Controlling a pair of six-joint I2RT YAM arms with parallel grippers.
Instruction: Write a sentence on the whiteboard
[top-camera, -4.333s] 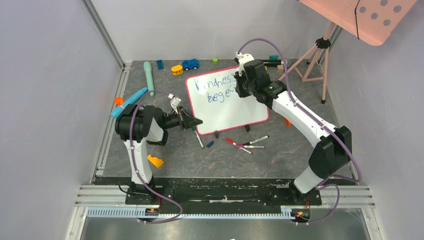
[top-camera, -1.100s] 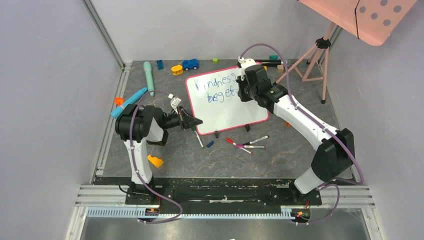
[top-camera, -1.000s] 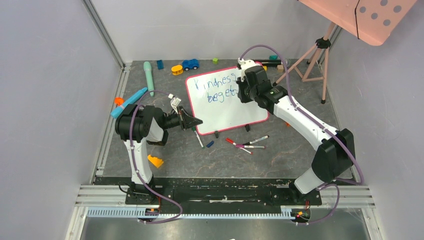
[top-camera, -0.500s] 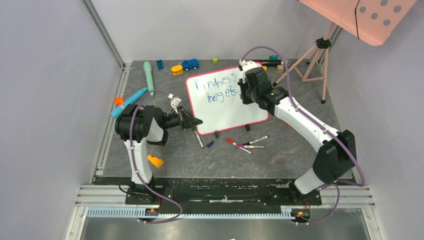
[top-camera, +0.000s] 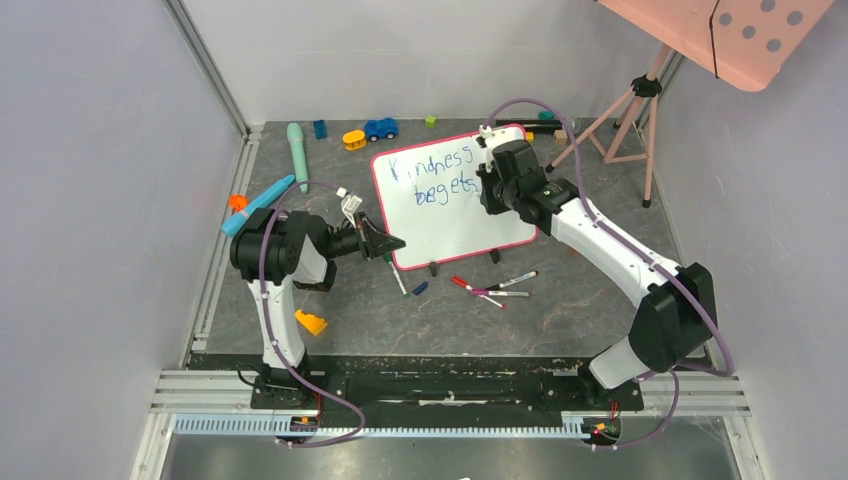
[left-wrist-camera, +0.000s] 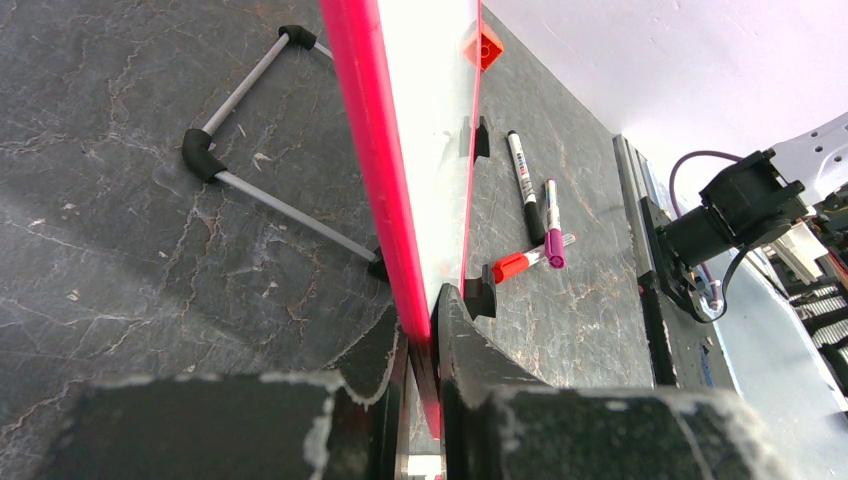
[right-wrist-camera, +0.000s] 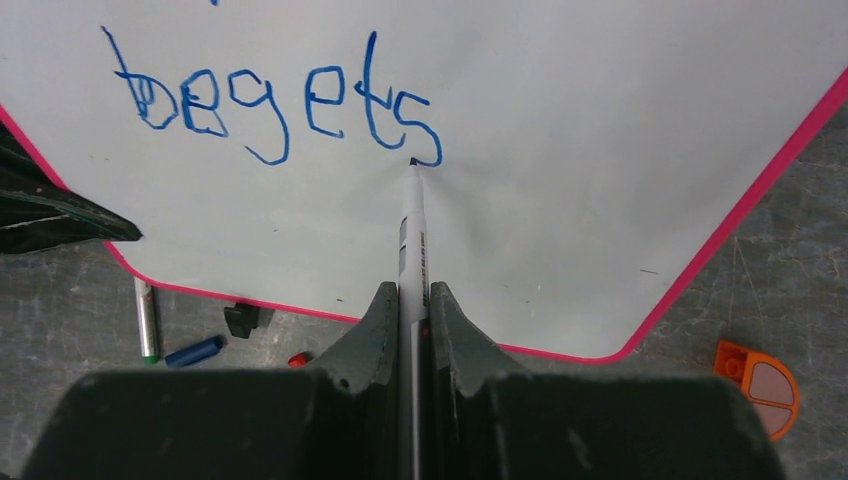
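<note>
Whiteboard (top-camera: 455, 222), large, rectangular, glossy white, with a thin pink-red rounded frame: it stands on its lower edge toward the far middle of the dark grey stone-patterned table (top-camera: 400, 325), carried on two small black clip feet (top-camera: 433, 268). On its face is a blue handwritten sentence (top-camera: 437, 176) in marker, of which two lines can be read, "Kindness" above "begets". The right gripper (right-wrist-camera: 410, 300) reaches over the board's right half, jaws shut tight on a white-barrelled marker (right-wrist-camera: 412, 235). The marker runs out straight between the fingers, and its tip touches the board at the tail of the last "s" of "begets". The left gripper (left-wrist-camera: 425, 345) sits at the board's lower left edge, jaws nearly closed and pinching the pink-red frame, one finger on each face. The left wrist view shows the board edge-on. Loose items on the table:

- several loose markers with red, purple and black caps (top-camera: 497, 288) near the board's front
- green-tipped marker (top-camera: 396, 273) and small blue cap (top-camera: 420, 288) just below the left gripper
- orange wedge block (top-camera: 311, 322) near the left arm's base
- long teal cylinder (top-camera: 297, 150), yellow block (top-camera: 354, 139) and blue toy car (top-camera: 380, 128) along the far edge
- wooden tripod (top-camera: 630, 110) at the far right, under a salmon dotted panel (top-camera: 745, 35)
</note>
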